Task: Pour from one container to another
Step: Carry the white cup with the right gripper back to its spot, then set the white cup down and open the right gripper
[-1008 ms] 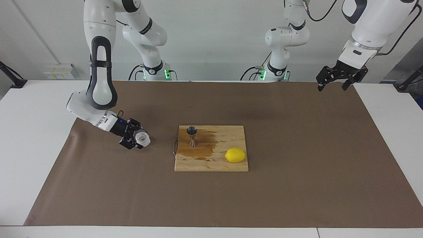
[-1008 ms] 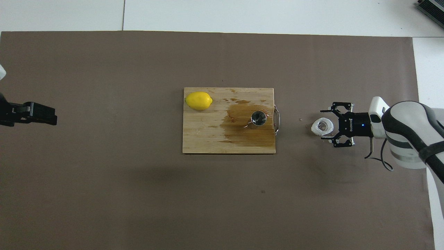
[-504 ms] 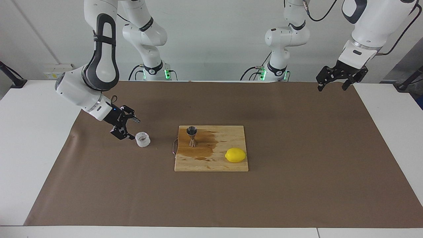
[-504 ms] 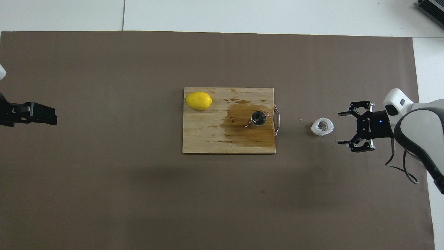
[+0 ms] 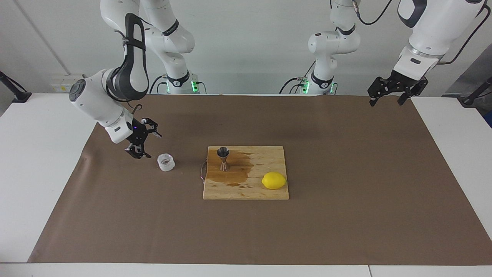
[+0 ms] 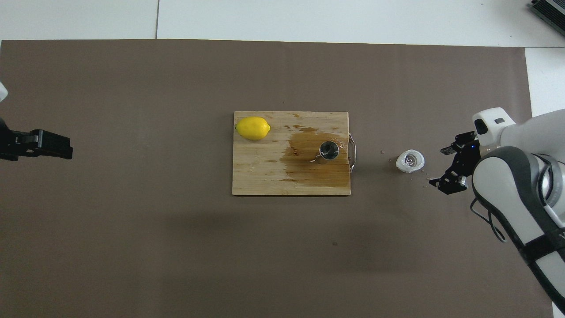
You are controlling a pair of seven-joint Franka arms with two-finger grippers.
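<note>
White tabletop (image 5: 38, 173) under a brown paper sheet (image 5: 346, 173), plain white wall, and one wet wooden board (image 5: 265, 154) carrying one steel jigger (image 5: 223, 158) and one lemon (image 5: 274, 180). One small jar (image 5: 166, 162) stands upright on the paper toward the right arm's end. Right gripper (image 5: 143, 144) hangs just beside it, jaws spread, holding nothing; left gripper (image 5: 387, 93) waits over its own end, jaws apart.

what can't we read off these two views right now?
- jigger: fill level; cup too small in the facing view, only a dark mouth overhead.
- jar: contents too small to read in either view.
- left end effector: arm cut off by the overhead view's edge.
- right end effector: partly covered overhead by its own arm.
</note>
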